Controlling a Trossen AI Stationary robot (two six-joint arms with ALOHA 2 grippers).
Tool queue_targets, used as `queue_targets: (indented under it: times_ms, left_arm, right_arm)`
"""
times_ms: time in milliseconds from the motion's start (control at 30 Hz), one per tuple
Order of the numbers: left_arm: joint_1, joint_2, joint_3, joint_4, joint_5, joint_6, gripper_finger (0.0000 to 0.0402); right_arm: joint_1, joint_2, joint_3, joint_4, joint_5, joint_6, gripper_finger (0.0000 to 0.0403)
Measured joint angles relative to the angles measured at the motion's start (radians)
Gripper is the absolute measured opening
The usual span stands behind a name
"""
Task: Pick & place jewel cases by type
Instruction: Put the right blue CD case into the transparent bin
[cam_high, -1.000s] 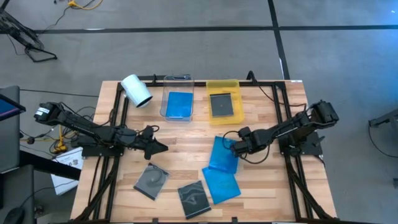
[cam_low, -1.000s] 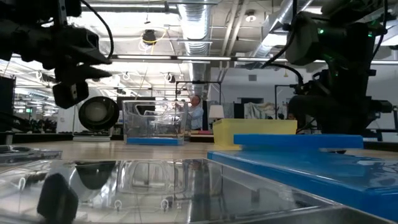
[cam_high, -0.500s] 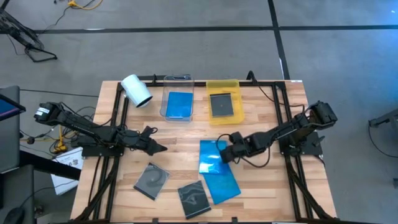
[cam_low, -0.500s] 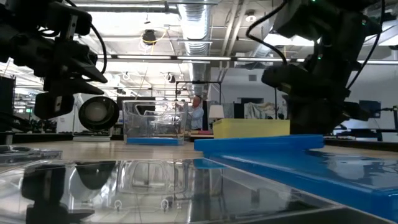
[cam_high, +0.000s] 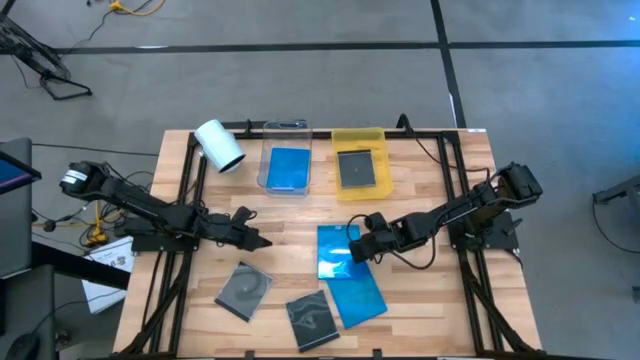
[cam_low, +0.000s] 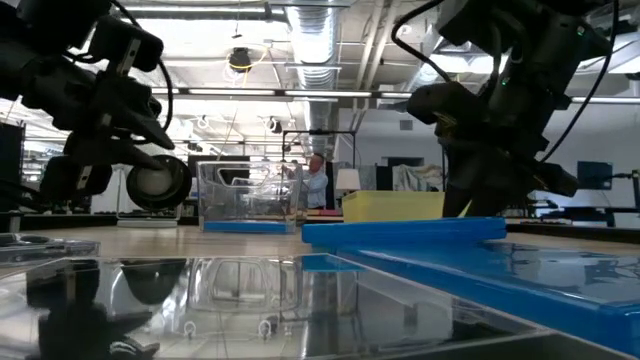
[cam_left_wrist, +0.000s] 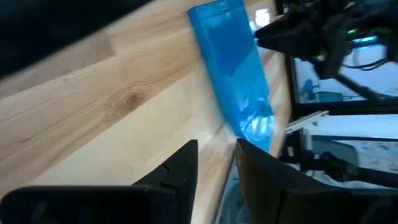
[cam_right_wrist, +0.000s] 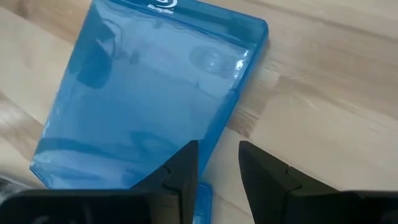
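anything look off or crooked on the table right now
The white roll lies tipped on its side at the table's back left corner. One blue case, at the right pincer, overlaps another blue case; the low view shows it raised off the wood. The loose cases lie at mixed angles.

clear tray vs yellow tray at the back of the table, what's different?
Colour: the clear tray has see-through walls; the yellow tray is tinted yellow.
Contents: the clear tray holds a blue case; the yellow tray holds a dark grey case.
Position: the clear tray sits nearer the white roll, the yellow tray on its other side.
Shared: both rectangular, side by side, one case each.
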Motion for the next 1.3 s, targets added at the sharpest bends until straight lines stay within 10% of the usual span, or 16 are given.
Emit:
queue_targets:
  times_ms: [567,933,1300]
  left_arm:
    - [0.004,0.45,0.222,0.058,-0.014,-0.128,0.0248]
    - [0.049,0.762,0.438,0.154,0.126,-0.11,0.0259]
    - [0.065,0.806,0.503,0.139,0.099,-0.073,0.0259]
  right_arm:
    - [0.0,-0.001,0.0,0.071,0.0,-0.008,0.0108]
    - [0.0,-0.001,0.0,0.035,-0.03,-0.008,0.0108]
    - [0.009,-0.001,-0.001,0.032,-0.054,-0.008,0.0108]
